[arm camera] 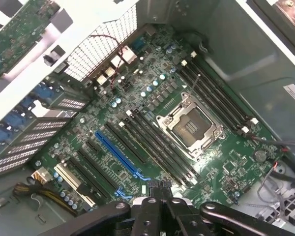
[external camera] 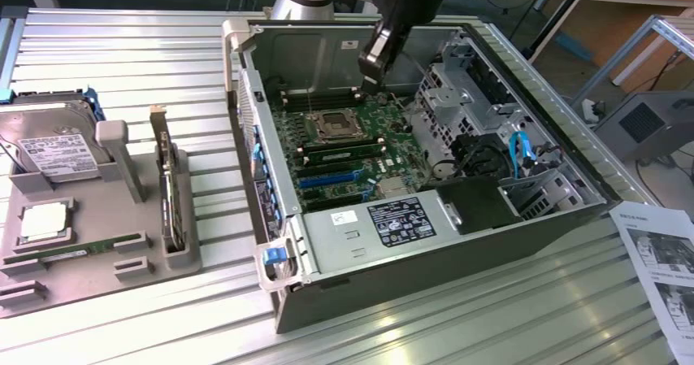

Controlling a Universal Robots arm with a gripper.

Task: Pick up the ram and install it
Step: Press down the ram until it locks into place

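Gripper (external camera: pixel 372 74) hangs over the open computer case (external camera: pixel 564 219), above the far part of the motherboard (external camera: pixel 375 133) close to the empty processor socket (external camera: pixel 328 123); fingers (arm camera: pixel 160 196) pressed together with nothing between them. From the wrist view the fingertips sit above the long black memory slots (arm camera: pixel 155 142) that run beside the socket, apart from the board surface. Ram (external camera: pixel 81 249), a thin green stick, lies flat in a slot of the grey holder tray (external camera: pixel 136 275) on the exterior view's left, well apart from the case and from the gripper, untouched. Same tray also carries a hard drive (external camera: pixel 54 149) at its far end, a square silver processor chip (external camera: pixel 44 221) just beyond the ram, and a dark expansion card (external camera: pixel 168 190) standing on edge along the tray's side nearest the case. Blue expansion slot (arm camera: pixel 115 152) on the motherboard sits next to the memory slots. Silver-grey power supply box with a label (external camera: pixel 396 219) fills the near corner of the case. Printed paper sheet (external camera: pixel 661 275) lies on the ribbed metal table (external camera: pixel 130 56) at the exterior view's right.
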